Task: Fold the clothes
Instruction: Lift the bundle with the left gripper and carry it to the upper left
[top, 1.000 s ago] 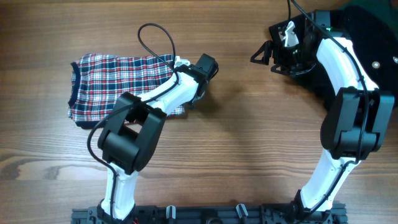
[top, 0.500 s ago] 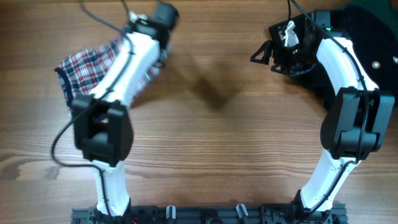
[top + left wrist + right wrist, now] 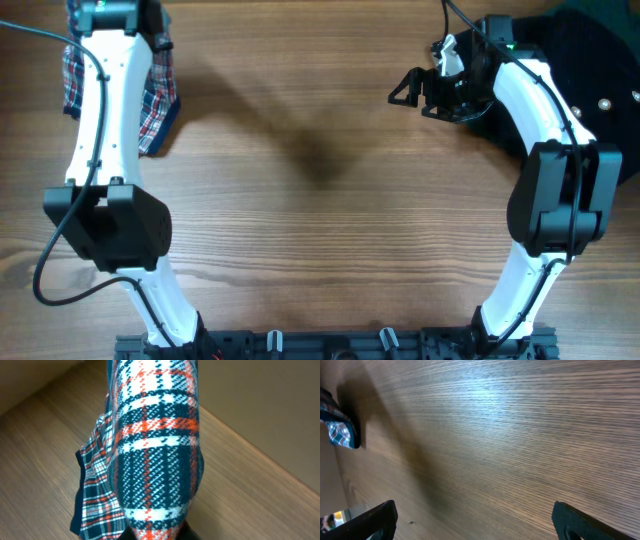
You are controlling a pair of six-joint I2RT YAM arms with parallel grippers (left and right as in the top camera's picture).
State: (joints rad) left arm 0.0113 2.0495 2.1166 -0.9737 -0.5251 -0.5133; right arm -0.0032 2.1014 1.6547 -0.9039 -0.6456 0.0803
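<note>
The clothes, one red, white and navy plaid garment (image 3: pixel 154 96), hang bunched at the table's far left corner, showing on both sides of my left arm. My left gripper (image 3: pixel 140 14) is at the top edge of the overhead view. In the left wrist view the plaid garment (image 3: pixel 155 450) drapes away from my left gripper (image 3: pixel 155 536), which is shut on a fold of it, and the lower part trails above the wood. My right gripper (image 3: pixel 408 90) hovers open over bare wood at the far right; its fingers (image 3: pixel 370 521) stand wide apart with nothing between them.
A black garment (image 3: pixel 590 70) lies at the far right behind my right arm, with dark green fabric (image 3: pixel 605 12) at the corner beyond it. The table (image 3: pixel 330 220) is brown wood. My left arm's shadow falls across its far middle.
My left arm has swung from the table's middle left to the far left corner, carrying the plaid garment up off the wood. My right gripper has shifted slightly left.
</note>
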